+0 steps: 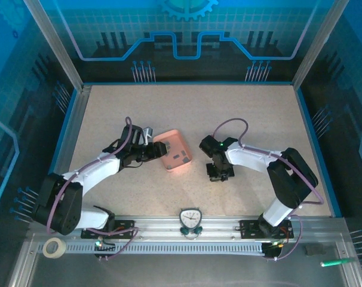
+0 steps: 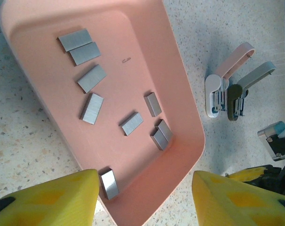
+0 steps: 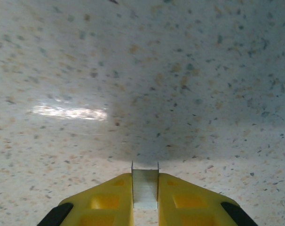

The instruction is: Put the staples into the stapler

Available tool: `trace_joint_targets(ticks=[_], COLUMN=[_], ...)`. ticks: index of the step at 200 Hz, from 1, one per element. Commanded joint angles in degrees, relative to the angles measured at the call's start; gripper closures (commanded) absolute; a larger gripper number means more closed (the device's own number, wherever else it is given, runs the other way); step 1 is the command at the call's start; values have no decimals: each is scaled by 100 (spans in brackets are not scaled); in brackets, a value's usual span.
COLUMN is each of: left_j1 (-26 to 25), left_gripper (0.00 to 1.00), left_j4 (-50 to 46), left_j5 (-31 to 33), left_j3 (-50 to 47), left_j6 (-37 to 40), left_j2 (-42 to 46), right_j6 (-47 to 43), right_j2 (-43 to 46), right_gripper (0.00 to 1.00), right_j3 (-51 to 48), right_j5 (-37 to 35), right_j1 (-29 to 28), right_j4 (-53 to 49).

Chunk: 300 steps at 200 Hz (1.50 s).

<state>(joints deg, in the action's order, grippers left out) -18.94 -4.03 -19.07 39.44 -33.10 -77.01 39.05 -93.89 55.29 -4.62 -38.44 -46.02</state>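
From where I stand, a speckled beige tabletop (image 1: 187, 110) takes the middle of the frame. Blue-lit walls (image 1: 109, 30) with circuit lines and a gear (image 1: 188, 7) run across the top. Metal posts (image 1: 52, 42) slant in the upper corners, and a metal rail (image 1: 229, 222) lines the bottom.

Pink tray (image 2: 180, 84) (grey staples (image 2: 91, 78)), speckled table (image 2: 20, 141)

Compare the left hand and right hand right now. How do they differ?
1. The left hand stands open, fingers spread either side of the pink tray at its end; the right hand is shut.
2. The left hand holds nothing that I can see; the right hand pinches a strip of staples.
3. The left hand is over the tray; the right hand is over bare table.
Shared: yellow fingers.
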Motion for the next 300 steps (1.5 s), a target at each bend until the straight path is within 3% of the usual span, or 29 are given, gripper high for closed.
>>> trace_joint_targets(ticks=[1,53,121,300], left_j1=[-84,-154,-154,-170], left_gripper=[44,44,44,44], left_j4=[225,238,182,202], left_j5=[192,272,277,272], left_j3=[-141,-244,-226,-314], left_j6=[-27,-37,-20,-4], left_j2=[159,257,282,270], right_j6=[105,-7,-123,-117], right_j2=[193,65,-32,-112], right_gripper=[83,81,70,69], right_j3=[-216,-387,-27,36], right_j5=[67,84,69,-74], right_j1=[144,205,243,284], right_j4=[263,295,119,-76])
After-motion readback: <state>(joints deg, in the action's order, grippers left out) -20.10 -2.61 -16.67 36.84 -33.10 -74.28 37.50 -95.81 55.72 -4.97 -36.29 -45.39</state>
